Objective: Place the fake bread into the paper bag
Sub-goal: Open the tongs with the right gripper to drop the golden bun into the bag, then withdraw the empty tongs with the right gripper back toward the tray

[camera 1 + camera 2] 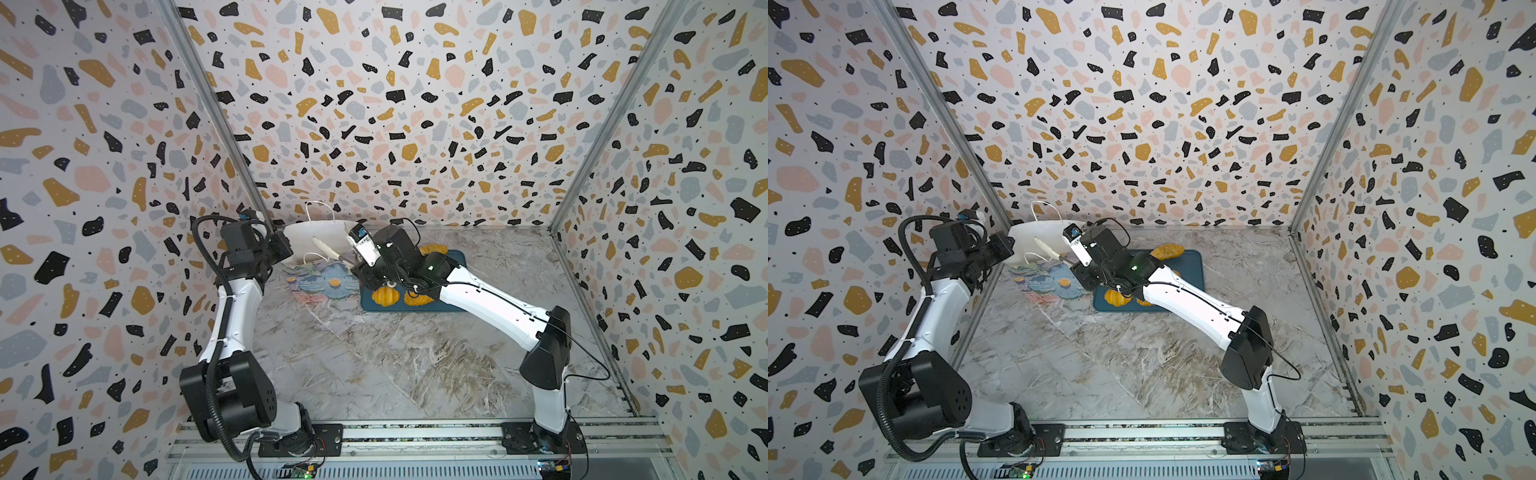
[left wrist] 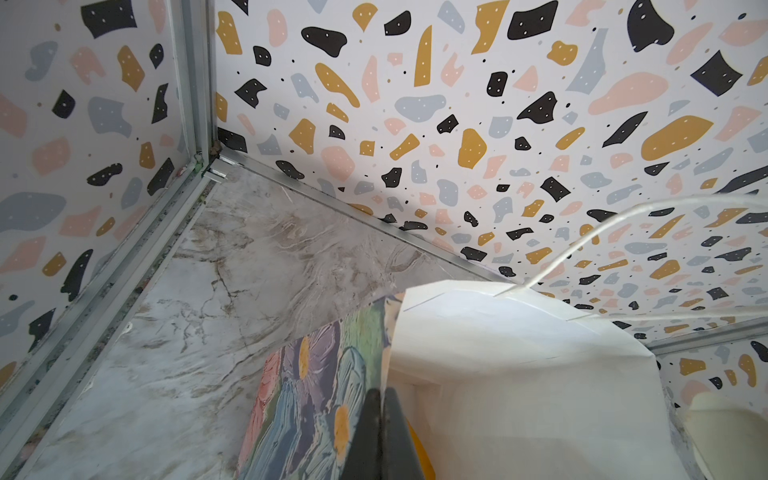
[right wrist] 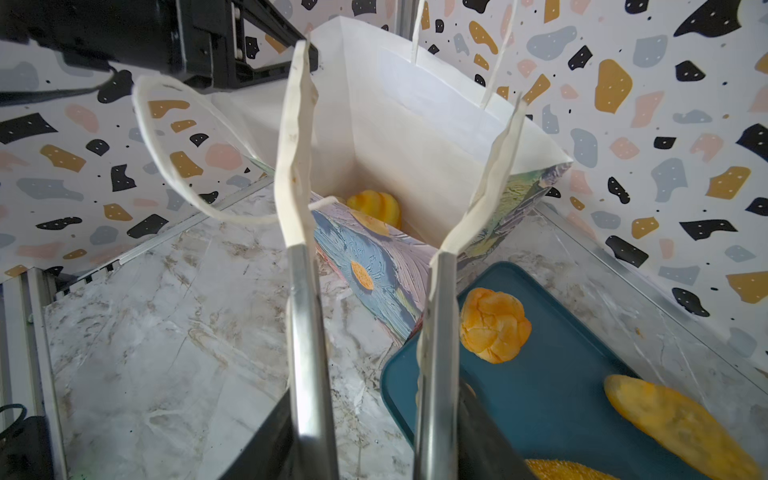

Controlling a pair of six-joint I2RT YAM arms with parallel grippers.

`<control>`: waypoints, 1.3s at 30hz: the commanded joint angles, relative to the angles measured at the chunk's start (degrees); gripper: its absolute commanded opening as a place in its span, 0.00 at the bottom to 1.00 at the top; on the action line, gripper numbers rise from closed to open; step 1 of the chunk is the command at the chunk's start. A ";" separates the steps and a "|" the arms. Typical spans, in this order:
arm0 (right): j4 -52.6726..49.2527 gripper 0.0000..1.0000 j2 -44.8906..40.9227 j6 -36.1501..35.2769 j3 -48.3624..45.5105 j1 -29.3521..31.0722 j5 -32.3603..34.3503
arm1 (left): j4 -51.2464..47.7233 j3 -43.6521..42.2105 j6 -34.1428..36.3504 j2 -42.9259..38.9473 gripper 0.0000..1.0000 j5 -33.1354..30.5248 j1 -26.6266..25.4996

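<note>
The paper bag (image 1: 309, 235) (image 1: 1034, 232) stands open at the back left, white inside, with painted flowers outside. My left gripper (image 1: 287, 249) (image 2: 381, 395) is shut on the bag's side rim. My right gripper (image 1: 332, 251) (image 3: 411, 72) is open with nothing between its long white-tipped fingers (image 3: 293, 166), which reach over the bag's mouth. One ridged piece of fake bread (image 3: 374, 208) lies on the bag's floor. On the tray are a knotted roll (image 3: 494, 324) (image 1: 385, 296), a long roll (image 3: 681, 424) and a seeded loaf (image 1: 417, 299). Another bread (image 1: 434, 249) sits at the tray's far end.
The dark blue tray (image 1: 368, 306) (image 3: 561, 395) lies right of the bag, partly under my right arm. The bag's cord handles (image 3: 166, 166) hang loose near my right fingers. The back wall and left corner post (image 2: 195, 83) stand close behind the bag.
</note>
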 commanded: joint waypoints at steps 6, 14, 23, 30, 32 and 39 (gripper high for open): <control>3.32 0.54 -10.60 1.28 -6.88 0.26 2.75 | 1.80 -0.38 0.06 -1.28 0.00 0.85 0.14; 8.98 0.54 -18.22 1.84 -17.69 0.15 3.95 | 1.83 -0.49 0.06 -1.36 0.00 0.74 0.14; 14.38 0.54 -26.28 2.81 -30.77 0.00 5.94 | 1.88 -0.67 0.14 -1.32 0.00 0.49 0.13; 16.88 0.53 -31.02 4.13 -39.37 -0.06 8.78 | 1.88 -0.60 0.06 -1.36 0.00 0.69 0.12; 16.88 0.53 -31.95 4.29 -41.01 -0.13 9.70 | 1.96 -0.68 0.06 -1.43 0.00 0.59 0.07; 14.92 0.52 -32.42 5.94 -44.34 -0.44 8.62 | 1.97 -0.87 0.21 -1.85 0.00 0.12 0.14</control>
